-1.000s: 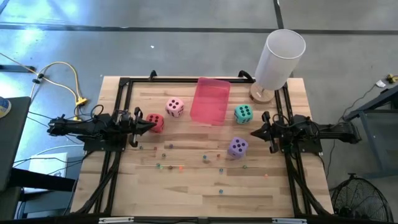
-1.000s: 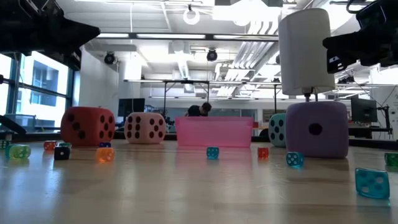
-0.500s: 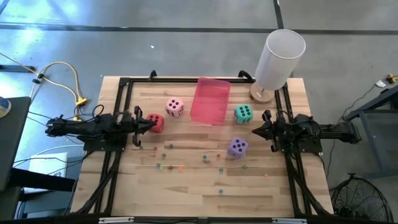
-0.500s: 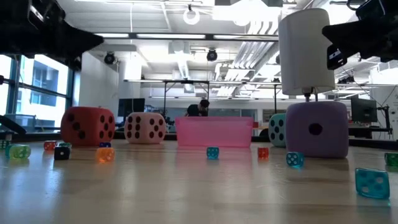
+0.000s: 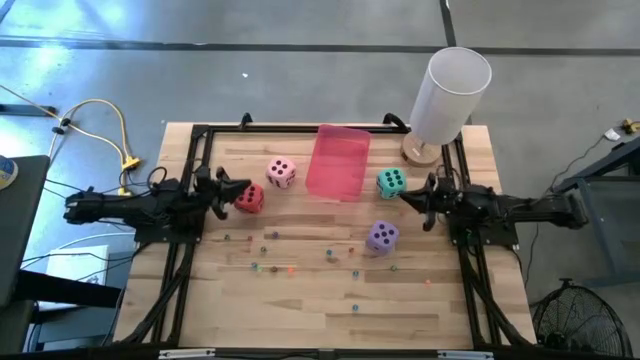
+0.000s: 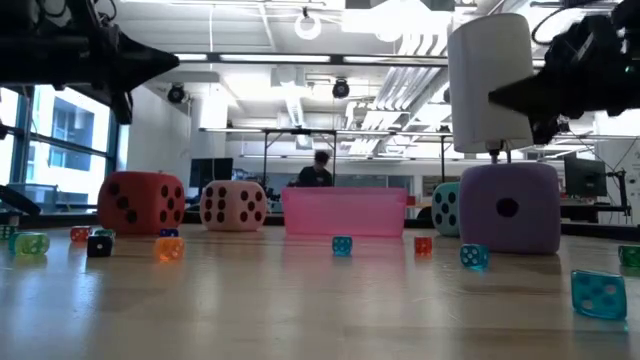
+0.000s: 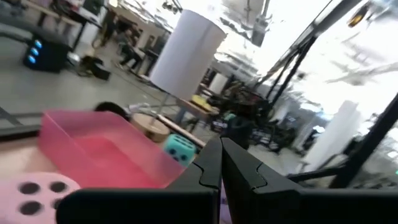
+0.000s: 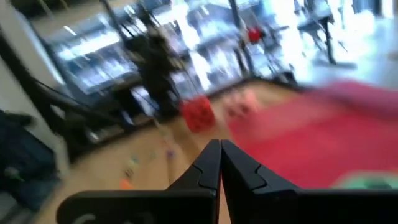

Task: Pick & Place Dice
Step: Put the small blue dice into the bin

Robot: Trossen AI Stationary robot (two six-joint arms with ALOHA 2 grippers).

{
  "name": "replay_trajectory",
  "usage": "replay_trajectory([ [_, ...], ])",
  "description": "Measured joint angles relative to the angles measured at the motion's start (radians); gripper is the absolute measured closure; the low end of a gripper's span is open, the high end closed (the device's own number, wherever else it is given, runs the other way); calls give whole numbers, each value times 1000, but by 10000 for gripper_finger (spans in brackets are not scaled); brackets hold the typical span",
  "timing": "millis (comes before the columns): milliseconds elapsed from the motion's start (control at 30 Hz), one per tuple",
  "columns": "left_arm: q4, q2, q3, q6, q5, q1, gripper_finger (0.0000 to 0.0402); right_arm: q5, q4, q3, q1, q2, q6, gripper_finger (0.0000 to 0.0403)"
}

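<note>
Overhead, the pink tray (image 5: 338, 162) sat at the far middle of the table (image 5: 300, 310), and everything else is placed against it. Pink die (image 5: 281, 172) lay just left of the tray, not touching. Red die (image 5: 250, 198) was further left of the tray and a bit nearer the front edge. Teal die (image 5: 391, 182) sat just right of the tray's near corner. Purple die (image 5: 382, 236) was in front of the tray and to its right, well apart from it. Small dice (image 5: 290, 268) were scattered across the wood in front of the tray.

Left gripper (image 5: 237, 187) was clenched with nothing in it, tip above the table just beside the red die, left of the tray. Right gripper (image 5: 404, 197) was also clenched and empty, tip near the teal die on the tray's right side. Both wrist views showed the fingers (image 7: 211, 168) pressed together, same on the right (image 8: 212, 163).

White cylinder (image 5: 450, 92) stood upright beyond the tray's right, at the table's far right corner. Low view showed a person (image 6: 320, 170) in the room behind the tray.
</note>
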Motion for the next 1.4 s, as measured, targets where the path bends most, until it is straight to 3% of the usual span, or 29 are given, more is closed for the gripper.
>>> replay_trajectory([
  [133, 42, 8, 0, 11, 8, 28, 401, -17, -15, 0, 8, 71, -59, 399],
  [233, 43, 17, 0, 23, 108, 24, 401, -33, 112, 8, 45, 162, -101, 399],
  [400, 171, 59, 24, 52, 192, -14, 401, 57, 83, 209, 120, 298, -67, 385],
  [533, 176, 105, 96, 151, 281, -74, 401, 129, 9, 359, 205, 429, -64, 354],
  [633, 181, 157, 135, 249, 253, -128, 401, 173, 0, 424, 276, 523, -76, 325],
  [800, 175, 248, 191, 377, 150, -190, 388, 246, -71, 514, 371, 686, -240, 285],
  [900, 177, 297, 215, 432, 135, -212, 373, 307, -124, 583, 399, 775, -181, 277],
  [1000, 171, 349, 217, 462, 135, -237, 353, 293, -166, 621, 416, 882, -135, 276],
  [1233, 178, 466, 217, 372, 135, -301, 304, 294, -145, 716, 460, 1151, -38, 254],
  [1400, 187, 524, 217, 296, 135, -336, 295, 293, 38, 746, 488, 1340, -70, 218],
])
